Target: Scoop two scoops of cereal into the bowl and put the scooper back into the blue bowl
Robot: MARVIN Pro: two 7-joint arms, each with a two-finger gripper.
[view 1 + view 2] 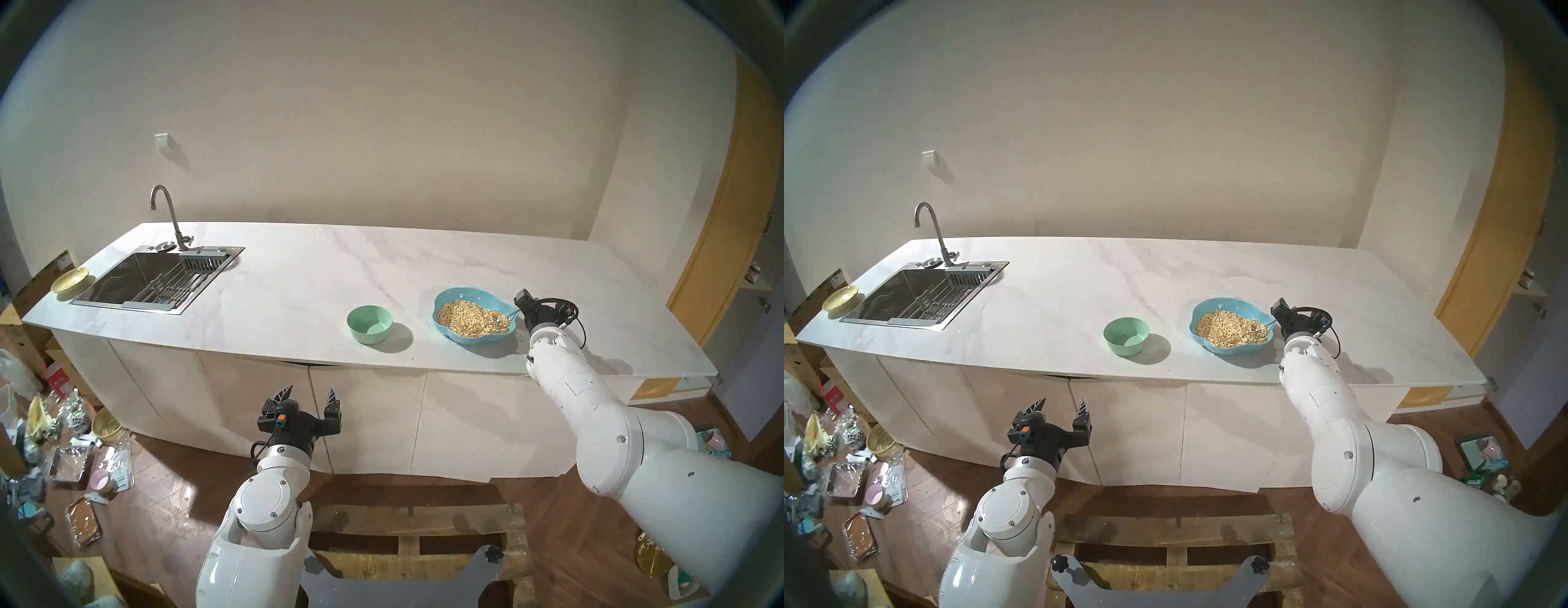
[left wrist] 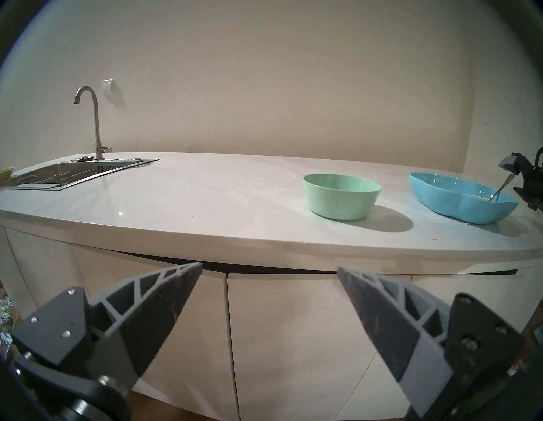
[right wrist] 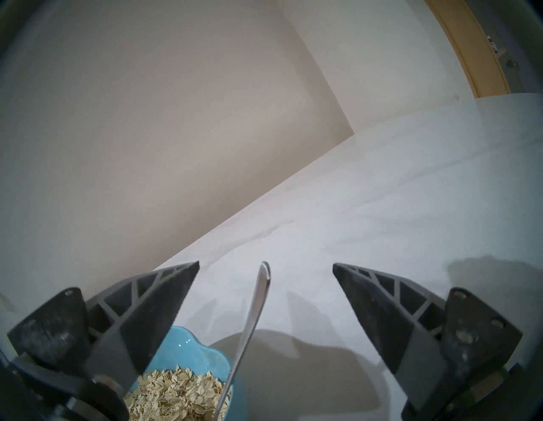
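Two risks stand out: the right gripper [image 3: 264, 269] has its fingers spread wide w/ nothing held, the scooper [image 3: 252, 320] handle standing between them untouched, so a close that lands off-centre could flick the thin shiny handle sideways and scatter cereal [image 1: 473, 317] over the bench [image 1: 297, 276]; nudging the blue bowl [image 1: 452, 298] is the other. Scooper's slim silver metal, head buried at approx 3 o'clock in the bowl, handle leaning out over the rim. Cereal's a loose pale tan flake heap. The mint-green bowl [image 1: 360, 331] looks empty, at 9 o'clock of the blue one. Left gripper [image 1: 308, 395] idles in front of bench edge, fingers apart, empty.
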